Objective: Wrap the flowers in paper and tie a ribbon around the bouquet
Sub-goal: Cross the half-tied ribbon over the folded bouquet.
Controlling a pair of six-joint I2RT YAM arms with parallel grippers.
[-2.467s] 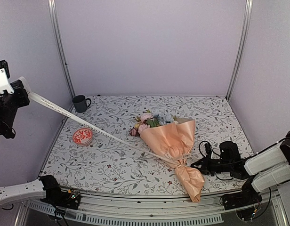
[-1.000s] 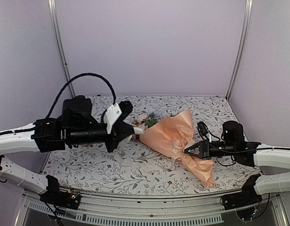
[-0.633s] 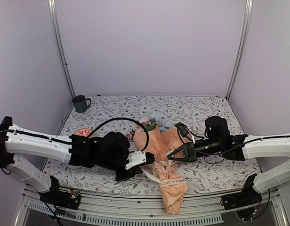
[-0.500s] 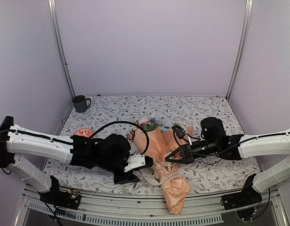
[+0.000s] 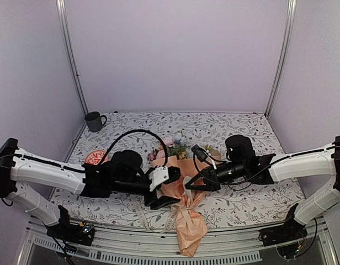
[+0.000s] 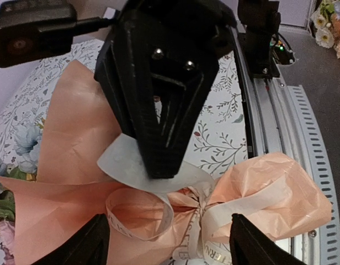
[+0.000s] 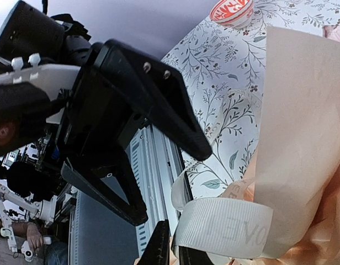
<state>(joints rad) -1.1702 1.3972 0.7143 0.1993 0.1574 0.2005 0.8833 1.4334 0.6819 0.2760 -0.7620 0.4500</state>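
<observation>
Pinching the ribbon beside its knot, the right jaws are risking yanking it loose on any pull, while the left jaws are hanging spread above the bouquet at the near edge of the desk.

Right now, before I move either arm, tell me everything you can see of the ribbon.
The ribbon is a narrow cream-white strip, satiny, with printed lettering. It circles the pinched neck of the bouquet and crosses there in a loose-looking knot, with one open loop beside it. One tail rises from the knot to the right gripper, which is shut on it. The left gripper stands open astride the knot, holding nothing.
</observation>
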